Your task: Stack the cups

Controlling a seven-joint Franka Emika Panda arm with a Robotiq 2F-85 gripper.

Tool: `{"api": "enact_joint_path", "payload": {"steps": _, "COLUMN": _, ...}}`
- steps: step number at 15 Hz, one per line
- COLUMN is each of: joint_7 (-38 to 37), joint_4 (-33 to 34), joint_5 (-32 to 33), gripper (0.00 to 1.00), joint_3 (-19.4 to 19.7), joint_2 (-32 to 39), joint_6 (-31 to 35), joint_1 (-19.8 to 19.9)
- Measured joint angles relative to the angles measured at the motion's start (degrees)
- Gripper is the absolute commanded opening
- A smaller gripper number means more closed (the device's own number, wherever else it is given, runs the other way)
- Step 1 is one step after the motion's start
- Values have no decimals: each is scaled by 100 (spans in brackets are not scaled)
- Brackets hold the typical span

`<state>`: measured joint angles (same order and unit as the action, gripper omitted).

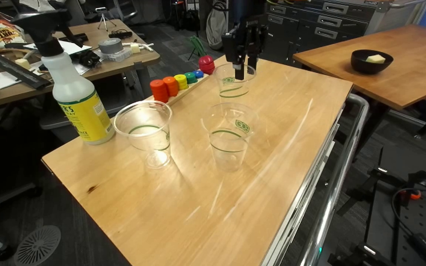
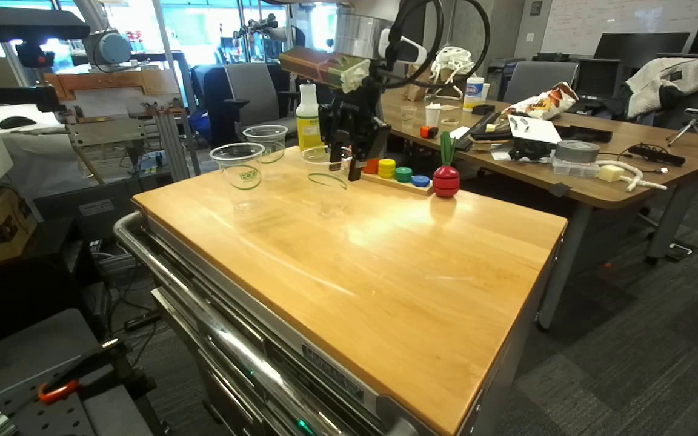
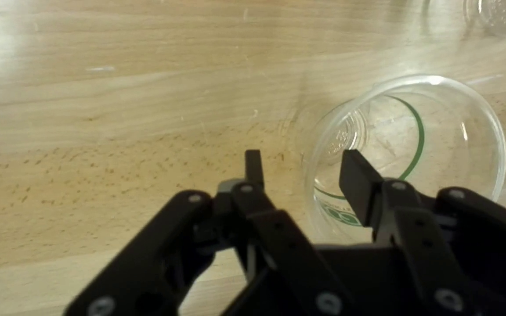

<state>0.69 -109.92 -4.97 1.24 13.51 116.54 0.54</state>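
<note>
Yellow-labelled spray bottle (image 1: 87, 118) at far left in an exterior view, not part of the job. Moving right, first cup (image 1: 144, 135): clear plastic, upright on the wooden surface (image 1: 183, 229), no cup inside it. Coloured blocks (image 1: 178, 87) behind, also not counted. Then second cup (image 1: 229, 138), upright, standing apart from the first. Behind that, third cup (image 1: 231, 85), upright too, with the hand (image 1: 245, 71) at its mouth, furthest right. Wrist view: fingers (image 3: 360, 188) apart, third cup's wall running through the gap, one over the mouth, one outside; nothing clamped, depth hard to tell.

Progress: three separate cups, none nested, so no stacking done. Looks like pre-grasp on the third cup. To do, my guess: pinch wall, lift, nest into a neighbour, then stack the remaining cup.
</note>
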Motion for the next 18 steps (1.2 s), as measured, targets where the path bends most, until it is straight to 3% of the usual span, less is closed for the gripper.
{"api": "enact_joint_path", "payload": {"steps": 2, "joint_7": -7, "joint_4": -10, "joint_5": -88, "gripper": 2, "joint_3": 0, "joint_2": 0, "joint_6": 65, "joint_1": 3}}
{"api": "enact_joint_path", "payload": {"steps": 3, "joint_7": -14, "joint_4": -23, "joint_5": -112, "gripper": 0, "joint_3": 0, "joint_2": 0, "joint_6": 97, "joint_1": 5}}
{"api": "enact_joint_path", "payload": {"steps": 12, "joint_7": -229, "joint_4": -251, "joint_5": -150, "gripper": 1, "joint_3": 14, "joint_2": -159, "joint_6": 216, "joint_1": 28}}
{"api": "enact_joint_path", "payload": {"steps": 18, "joint_7": -453, "joint_4": -566, "joint_5": -150, "gripper": 1, "joint_3": 77, "joint_2": -1141, "joint_6": -324, "joint_1": 108}}
